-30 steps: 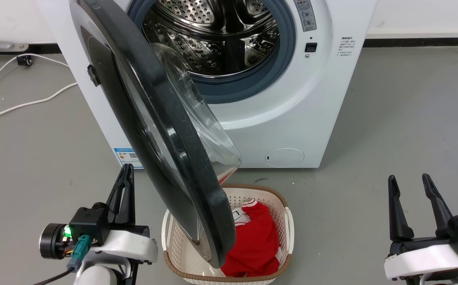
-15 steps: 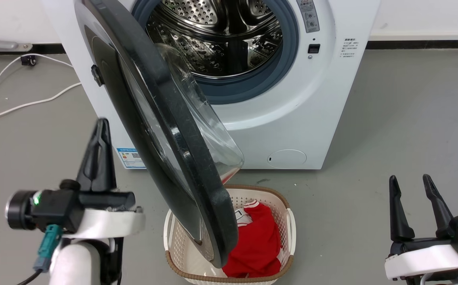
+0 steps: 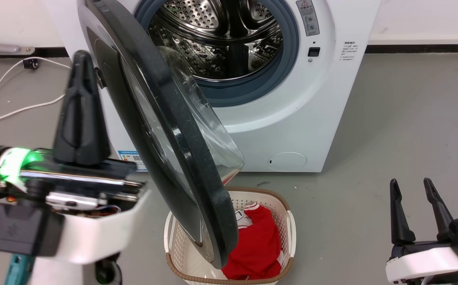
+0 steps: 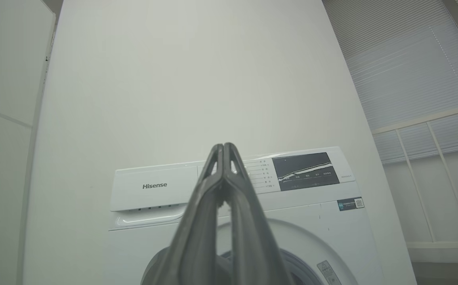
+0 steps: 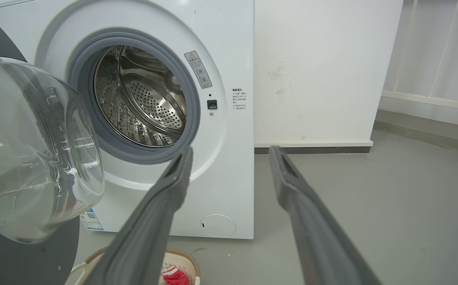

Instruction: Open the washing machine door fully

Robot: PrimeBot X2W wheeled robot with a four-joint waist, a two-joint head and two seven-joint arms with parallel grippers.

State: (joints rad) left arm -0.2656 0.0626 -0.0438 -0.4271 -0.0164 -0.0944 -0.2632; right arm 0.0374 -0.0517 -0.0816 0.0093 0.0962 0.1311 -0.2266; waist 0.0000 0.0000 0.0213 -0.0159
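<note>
The washing machine door (image 3: pixel 173 130) stood partly open, swung out on the left side of the white washing machine (image 3: pixel 292 118). Its black rim was turned almost edge-on to the head camera, and its clear glass bowl (image 5: pixel 27 150) bulged toward the steel drum (image 3: pixel 221 35). The lower end of the door hung over a white basket (image 3: pixel 288 221) on the floor, in which a red garment (image 3: pixel 256 241) lay.

The left gripper (image 3: pixel 81 59) was raised just beside the outer face of the door, with its two fingers pressed together on nothing. It was blurred there, so I could not tell if it touched the door. In the left wrist view this gripper (image 4: pixel 224 148) pointed up at the control panel, where the brand word "Hisense" (image 4: pixel 154 185) could be read.

The right gripper (image 3: pixel 410 183) was low at the right, well apart from the door, with its fingers spread and empty.

A warning sticker (image 5: pixel 198 69) beside the opening and a blue label (image 3: pixel 132 155) low on the front had print too small to read.
</note>
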